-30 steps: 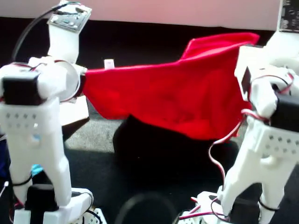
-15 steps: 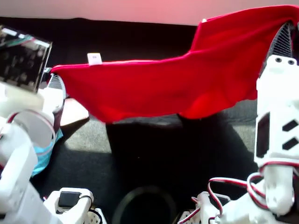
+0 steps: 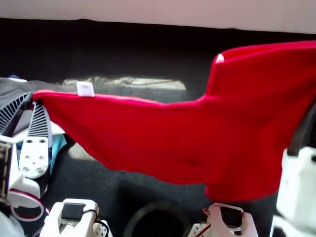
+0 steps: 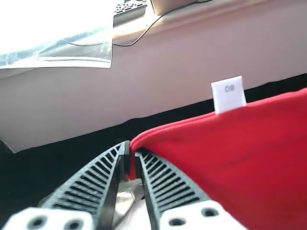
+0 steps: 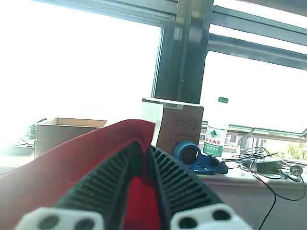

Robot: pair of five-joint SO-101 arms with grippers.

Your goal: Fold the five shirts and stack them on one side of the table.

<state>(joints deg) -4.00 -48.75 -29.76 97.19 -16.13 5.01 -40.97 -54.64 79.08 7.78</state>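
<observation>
A red shirt [image 3: 197,133] hangs stretched in the air between my two grippers, above the black table [image 3: 133,54]. My left gripper [image 3: 33,98] is shut on the shirt's left end, close to a small white tag [image 3: 85,89]. In the left wrist view the ribbed black fingers [image 4: 103,179] pinch the red hem [image 4: 132,143] of the shirt [image 4: 240,158], and the tag [image 4: 229,94] stands up beyond them. My right gripper [image 3: 303,129] holds the higher right end. In the right wrist view it [image 5: 145,149] is shut on a red fold [image 5: 86,153].
A grey garment [image 3: 15,88] and a light blue cloth [image 3: 57,144] lie at the left side of the table. The arm bases [image 3: 73,216] [image 3: 228,219] stand at the near edge with a dark round object [image 3: 153,223] between them. A pale wall [image 3: 148,10] runs along the back.
Both arms have lifted and drawn the red shirt toward the camera. It now hangs wider and flatter, with the left end lower and the right end higher.
</observation>
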